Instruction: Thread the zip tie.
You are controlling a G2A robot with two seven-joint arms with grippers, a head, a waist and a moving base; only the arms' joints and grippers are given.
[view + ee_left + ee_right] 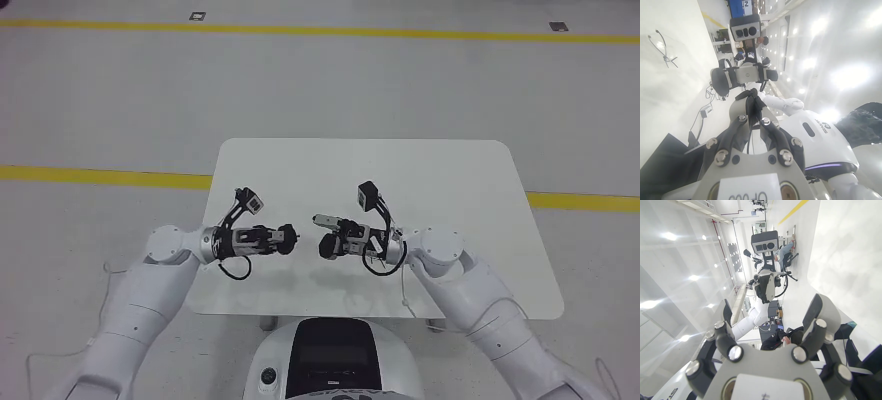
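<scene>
Grippers face off, nearly tip to tip, above the white table [450,180].
We see the left gripper [753,94] pinched tight on a thin black strap, likely the zip tie [748,140], which runs back between its fingers. The right gripper [770,306] is spread wide. Loose black ties [663,51] lie crossed on the white surface below.

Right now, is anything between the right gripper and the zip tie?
Nothing visible. The left gripper is shut on what looks like the zip tie, and the open right gripper faces it across a bare gap above the table.
</scene>
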